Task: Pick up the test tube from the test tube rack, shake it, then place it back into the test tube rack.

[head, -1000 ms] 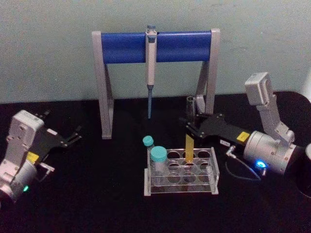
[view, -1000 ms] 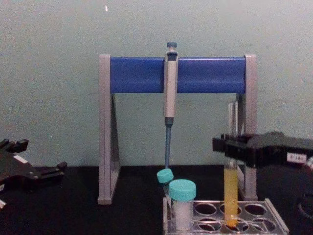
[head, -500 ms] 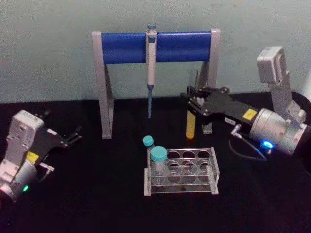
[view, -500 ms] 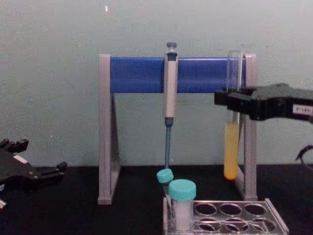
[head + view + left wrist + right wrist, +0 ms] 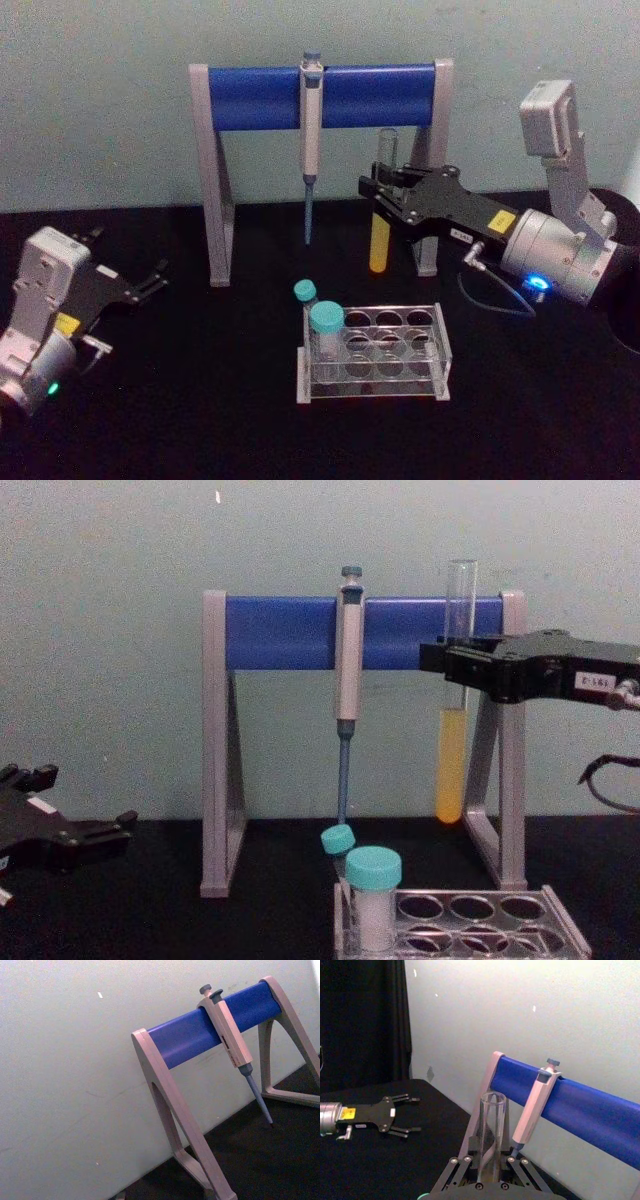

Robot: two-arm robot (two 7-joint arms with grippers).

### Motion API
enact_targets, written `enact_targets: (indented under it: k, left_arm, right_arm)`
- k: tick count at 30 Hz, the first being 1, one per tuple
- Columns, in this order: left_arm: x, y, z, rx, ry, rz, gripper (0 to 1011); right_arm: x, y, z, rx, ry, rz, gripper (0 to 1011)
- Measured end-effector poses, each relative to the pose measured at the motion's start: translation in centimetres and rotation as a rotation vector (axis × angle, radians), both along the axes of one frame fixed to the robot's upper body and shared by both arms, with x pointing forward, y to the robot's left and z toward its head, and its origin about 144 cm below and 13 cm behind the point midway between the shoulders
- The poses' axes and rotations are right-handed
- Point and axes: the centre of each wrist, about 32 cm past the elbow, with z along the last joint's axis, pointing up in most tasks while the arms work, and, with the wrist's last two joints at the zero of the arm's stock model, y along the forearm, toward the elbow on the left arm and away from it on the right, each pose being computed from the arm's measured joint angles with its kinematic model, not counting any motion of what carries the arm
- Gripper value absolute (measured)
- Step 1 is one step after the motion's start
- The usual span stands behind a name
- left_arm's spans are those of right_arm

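On my feed the right end effector (image 5: 385, 190) is clamped on the test tube (image 5: 379, 236), its black fingers pinching the clear glass above the liquid line. The tube hangs upright in the air, lifted clear of the test tube rack (image 5: 441, 352) and farther back than it. In the chest view its round bottom sits well above the rack's top plate and its open mouth stands higher than the stand's blue bar. Yellow-orange liquid fills the lower part, below the fingers. From the head camera I see the tube between the pipette (image 5: 311, 128) and the right leg of the grey-and-blue stand (image 5: 250, 97), close to that leg.

The rack rests on the black table (image 5: 180, 410), in front of the stand. Two teal-capped vials (image 5: 326, 320) stand in its left end, one behind the other. The pipette hangs from the middle of the blue bar, tip pointing down and off the table.

My left end effector (image 5: 150, 282) sits low at the left side of the table, well apart from the rack. Its fingers are spread apart and hold nothing; the right wrist camera shows them splayed too.
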Motion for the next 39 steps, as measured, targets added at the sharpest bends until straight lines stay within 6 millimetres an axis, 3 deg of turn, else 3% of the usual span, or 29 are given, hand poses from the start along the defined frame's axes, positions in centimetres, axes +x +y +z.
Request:
enact_targets:
  k: [9,16,25,32,39]
  left_arm:
    - [0.0,0.0,0.0,0.000,0.000,0.000,1010]
    - [0.0,0.0,0.0,0.000,0.000,0.000,1010]
    - [0.0,0.0,0.0,0.000,0.000,0.000,1010]
    - [0.0,0.0,0.0,0.000,0.000,0.000,1010]
    - [0.0,0.0,0.0,0.000,0.000,0.000,1010]
  right_arm:
    - [-0.5,-0.7,-0.3,0.003,0.005,-0.048,233]
    - [-2.5,-2.0,-0.1,-0.012,0.016,-0.109,233]
    - [-4.7,-1.9,-0.1,-0.002,0.050,-0.077,233]
    - [-4.2,-0.6,-0.2,0.022,0.058,0.006,233]
    - [-1.9,0.8,-0.3,0.039,0.039,0.046,233]
